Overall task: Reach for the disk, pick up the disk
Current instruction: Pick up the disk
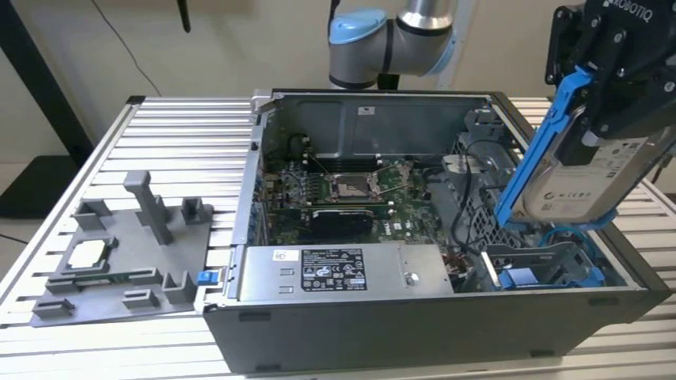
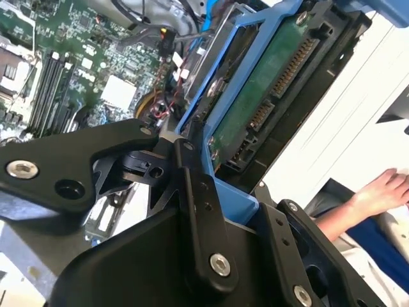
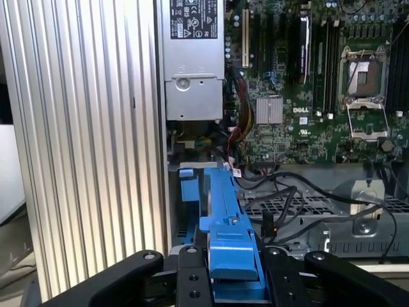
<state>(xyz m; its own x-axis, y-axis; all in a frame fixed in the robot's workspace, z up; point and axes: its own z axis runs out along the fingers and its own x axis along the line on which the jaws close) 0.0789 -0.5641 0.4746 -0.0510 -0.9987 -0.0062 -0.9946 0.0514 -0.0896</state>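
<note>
The disk (image 1: 584,180), a silver drive with a white label in a blue bracket (image 1: 537,138), hangs tilted above the open computer case (image 1: 423,332) on the exterior view's right. My gripper (image 1: 604,119) is shut on its upper end. The second wrist view shows the disk's green circuit side (image 2: 268,83), with the gripper (image 2: 239,214) and its black fingers (image 2: 198,211) clamped on the blue frame. In the first wrist view the gripper (image 3: 233,272) holds the blue bracket (image 3: 227,211) edge-on over the case.
Inside the case lie the motherboard (image 1: 338,186), a long grey box (image 1: 338,273) and a blue drive bay (image 1: 539,275) below the disk. A grey fixture (image 1: 116,261) with a small silver chip (image 1: 87,253) sits on the exterior view's left. A person's hand (image 2: 383,188) is nearby.
</note>
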